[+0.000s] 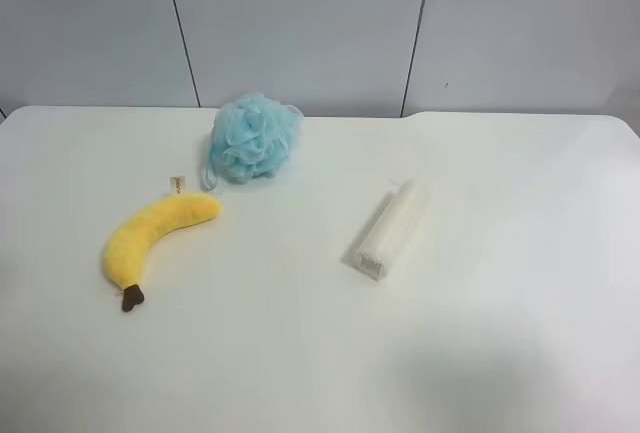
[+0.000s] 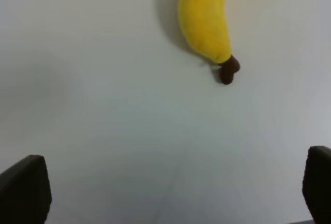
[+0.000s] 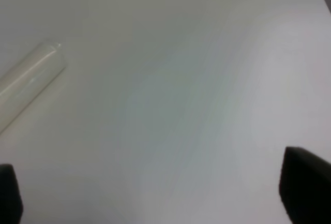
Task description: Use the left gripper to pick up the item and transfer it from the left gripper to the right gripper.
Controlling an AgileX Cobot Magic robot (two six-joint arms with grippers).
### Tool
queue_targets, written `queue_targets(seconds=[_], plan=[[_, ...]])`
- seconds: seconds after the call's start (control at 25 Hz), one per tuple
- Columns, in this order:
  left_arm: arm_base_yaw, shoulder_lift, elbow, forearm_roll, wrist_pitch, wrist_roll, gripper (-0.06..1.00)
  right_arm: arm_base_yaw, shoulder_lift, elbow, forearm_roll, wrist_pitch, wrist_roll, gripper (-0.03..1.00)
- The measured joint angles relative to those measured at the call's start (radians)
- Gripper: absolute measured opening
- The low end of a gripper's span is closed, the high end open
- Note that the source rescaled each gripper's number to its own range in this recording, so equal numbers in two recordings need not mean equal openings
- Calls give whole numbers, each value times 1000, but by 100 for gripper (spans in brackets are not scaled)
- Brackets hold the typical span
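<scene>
Exterior high view shows a white tabletop (image 1: 500, 353) before a grey panelled wall (image 1: 300, 23) with dark seams. From left to right lie the plush banana (image 1: 155, 233), flat, its brown stem tip toward the camera; the blue bath pouf (image 1: 255, 136) just beside its far end; the white packet (image 1: 390, 228), well apart. The left wrist view cuts off the banana's upper part, and the right wrist view cuts off the packet. The left tool (image 2: 170, 188) and the right tool (image 3: 158, 188) stand wide open, each holding and touching nothing.
</scene>
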Motion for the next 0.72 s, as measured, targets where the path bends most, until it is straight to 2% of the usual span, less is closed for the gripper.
queue_targets(seconds=[0.28, 0.72], plan=[[-106, 287, -7, 1, -117, -36, 100, 0, 0, 0, 0, 0, 0, 100], [-115, 599, -7, -5, -315, -77, 100, 0, 0, 0, 0, 0, 0, 100]])
